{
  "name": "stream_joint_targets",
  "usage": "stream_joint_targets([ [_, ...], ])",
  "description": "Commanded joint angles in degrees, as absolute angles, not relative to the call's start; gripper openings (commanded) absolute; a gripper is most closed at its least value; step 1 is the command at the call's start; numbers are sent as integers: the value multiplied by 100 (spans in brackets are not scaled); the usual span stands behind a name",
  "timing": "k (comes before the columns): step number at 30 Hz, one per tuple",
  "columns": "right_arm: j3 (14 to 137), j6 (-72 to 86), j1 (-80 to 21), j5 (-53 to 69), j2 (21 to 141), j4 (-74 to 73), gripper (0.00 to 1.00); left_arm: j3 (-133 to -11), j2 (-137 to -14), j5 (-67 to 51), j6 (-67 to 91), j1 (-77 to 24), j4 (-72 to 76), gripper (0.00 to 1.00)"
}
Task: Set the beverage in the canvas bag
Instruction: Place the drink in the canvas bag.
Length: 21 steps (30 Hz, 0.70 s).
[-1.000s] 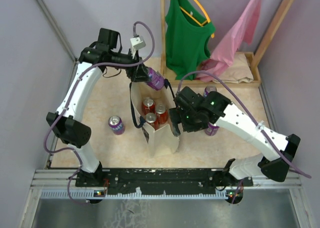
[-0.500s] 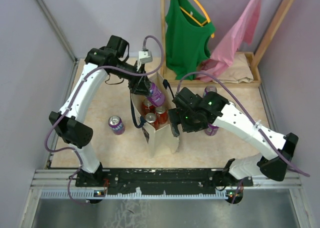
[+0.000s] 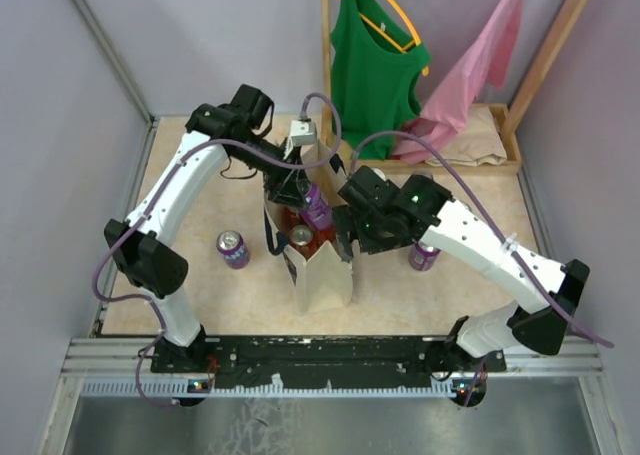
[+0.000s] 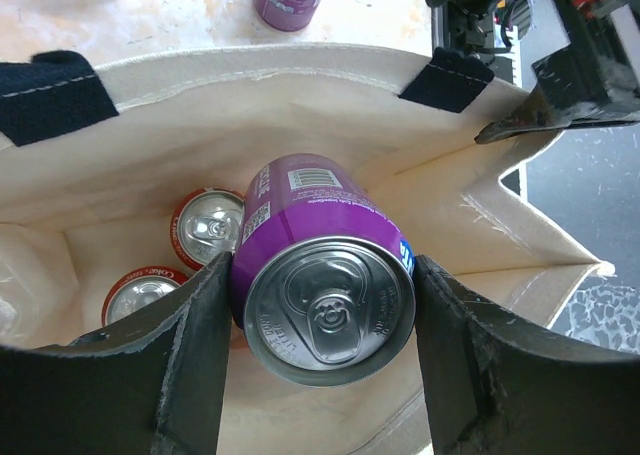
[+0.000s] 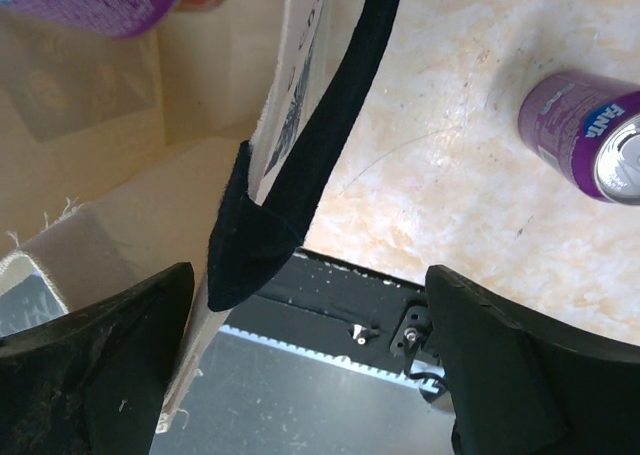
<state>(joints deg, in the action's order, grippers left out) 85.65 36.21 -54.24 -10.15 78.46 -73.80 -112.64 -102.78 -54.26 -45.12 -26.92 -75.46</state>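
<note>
The cream canvas bag (image 3: 322,280) stands upright mid-table, its mouth open (image 4: 300,105). My left gripper (image 3: 305,197) is shut on a purple beverage can (image 4: 300,205), holding it tilted, base down, inside the bag's mouth. In the left wrist view, my left gripper (image 4: 322,275) has one finger on each side of the can. Three red cans (image 4: 208,225) stand on the bag's floor below. My right gripper (image 3: 345,243) is at the bag's right rim. In the right wrist view, my right gripper (image 5: 310,305) stands open with the navy strap (image 5: 300,175) hanging loose between its fingers.
One purple can (image 3: 232,248) stands on the table left of the bag, two more to its right. A wooden rack with a green top (image 3: 372,65) and pink cloth (image 3: 470,70) stands behind. Black base rail (image 3: 330,350) runs along the near edge.
My left arm has brought the purple can from over the bag's far rim down into its mouth. My right gripper has opened wider and shifted slightly back along the rim.
</note>
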Motion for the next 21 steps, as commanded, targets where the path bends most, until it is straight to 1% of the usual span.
stream_joint_targets([
  [1, 8955, 3706, -5470, -1385, 7807, -7347, 99, -11084, -10160, -5829, -4641, -2832, -7304, 0],
  [12, 9493, 3942, -5467, -2193, 7531, -7251, 99, -10649, -10243, -5661, -4707, -3073, -7106, 0],
  [21, 9662, 4151, -5469, -2837, 7211, -7216, 99, -10094, -10292, -5321, -4743, -3343, -6755, 0],
])
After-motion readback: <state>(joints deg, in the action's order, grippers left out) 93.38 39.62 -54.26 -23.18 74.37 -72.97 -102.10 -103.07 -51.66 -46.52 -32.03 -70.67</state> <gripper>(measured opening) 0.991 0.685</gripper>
